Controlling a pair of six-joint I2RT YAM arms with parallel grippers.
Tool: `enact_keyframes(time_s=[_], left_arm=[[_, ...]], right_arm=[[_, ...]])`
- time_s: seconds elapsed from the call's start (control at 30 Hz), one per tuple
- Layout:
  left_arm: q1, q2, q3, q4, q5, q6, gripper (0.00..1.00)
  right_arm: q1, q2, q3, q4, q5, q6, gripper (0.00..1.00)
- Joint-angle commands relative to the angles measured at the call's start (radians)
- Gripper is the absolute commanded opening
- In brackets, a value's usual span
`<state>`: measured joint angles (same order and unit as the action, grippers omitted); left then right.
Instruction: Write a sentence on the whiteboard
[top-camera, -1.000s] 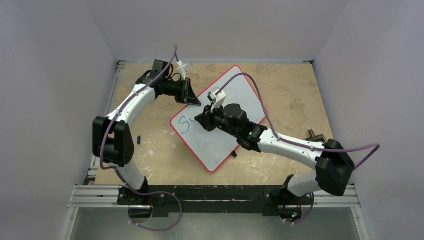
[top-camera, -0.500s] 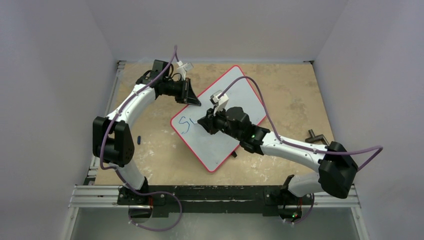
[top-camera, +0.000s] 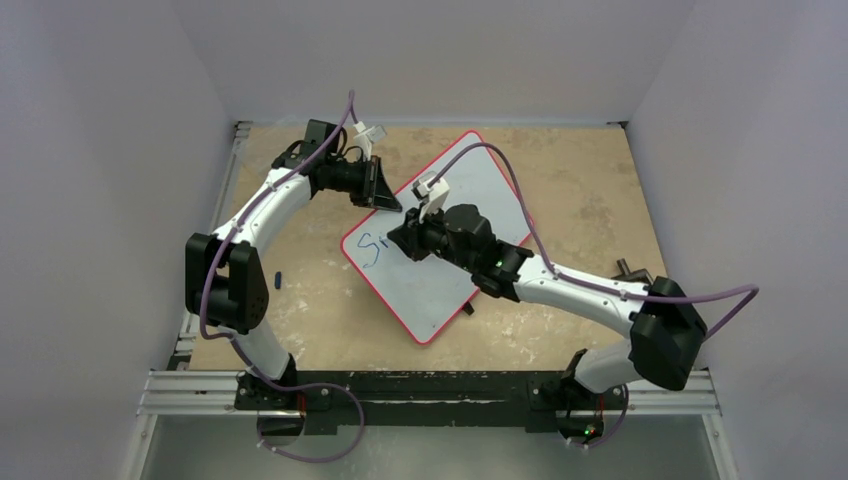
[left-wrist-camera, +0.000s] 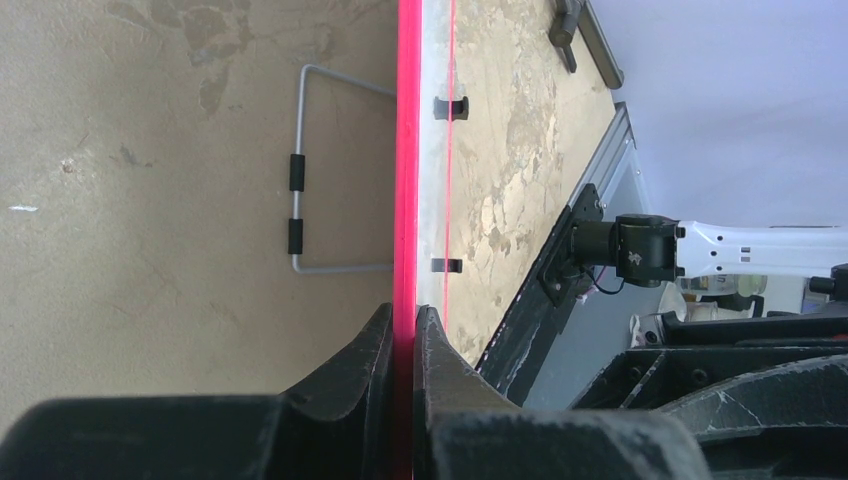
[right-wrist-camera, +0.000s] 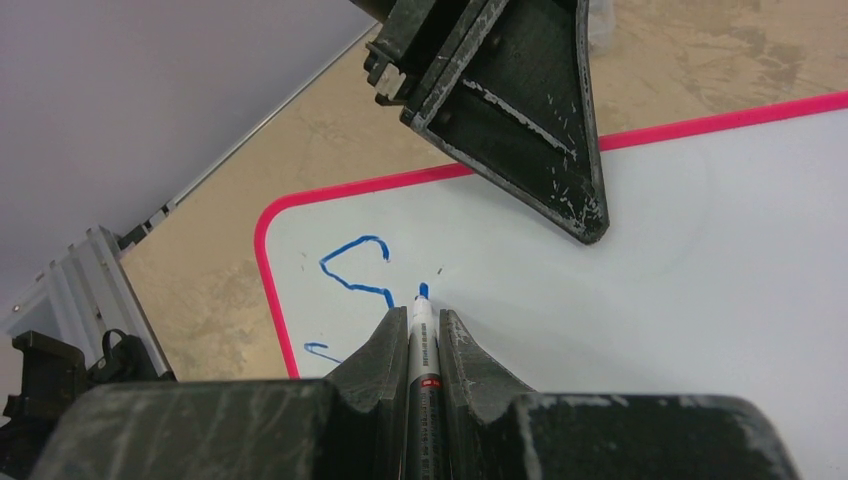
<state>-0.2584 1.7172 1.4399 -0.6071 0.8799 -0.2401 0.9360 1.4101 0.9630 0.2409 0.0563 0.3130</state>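
Note:
The whiteboard (top-camera: 470, 180) lies slanted on the table, white with a thin red rim (left-wrist-camera: 406, 150). My left gripper (top-camera: 386, 201) (left-wrist-camera: 406, 308) is shut on that rim at the board's far left edge. My right gripper (top-camera: 401, 240) (right-wrist-camera: 422, 312) is shut on a white marker (right-wrist-camera: 422, 345), whose blue tip (right-wrist-camera: 423, 291) touches the board. Of the sentence, only a blue "S" (right-wrist-camera: 356, 266) (top-camera: 371, 250) and a short stroke beside it show. The left gripper's black finger (right-wrist-camera: 540, 120) reaches over the board just beyond the tip.
A small dark blue cap (top-camera: 276, 278) lies on the table left of the board. A black object (top-camera: 628, 270) sits at the right, behind my right arm. A wire stand (left-wrist-camera: 297, 170) shows under the board. Grey walls enclose the table on three sides.
A short blue stroke has appeared next to the "S". My right gripper shifted slightly over the board with the marker. The left gripper has stayed clamped on the rim.

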Motion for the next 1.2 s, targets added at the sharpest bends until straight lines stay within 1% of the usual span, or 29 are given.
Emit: enact_keyframes(time_s=[0.0,0.33,0.53,1.17], left_arm=[[-0.019,-0.042,0.020,0.013,-0.044,0.055,0.00],[-0.019,-0.042,0.020,0.011,-0.044,0.056,0.00],[-0.019,-0.042,0.020,0.011,-0.044,0.056,0.00],[-0.019,-0.045,0.020,0.010,-0.044,0.056,0.00]], right_arm=[[-0.002,0.030,0.064,-0.025,0.008,-0.013,0.00],[-0.003,0.069,0.137,-0.096,0.092,-0.018,0.00],[-0.014,0.060,0.136,-0.119,0.133,-0.006,0.00],[-0.020,-0.028,-0.016,-0.122,0.104,0.027,0.00]])
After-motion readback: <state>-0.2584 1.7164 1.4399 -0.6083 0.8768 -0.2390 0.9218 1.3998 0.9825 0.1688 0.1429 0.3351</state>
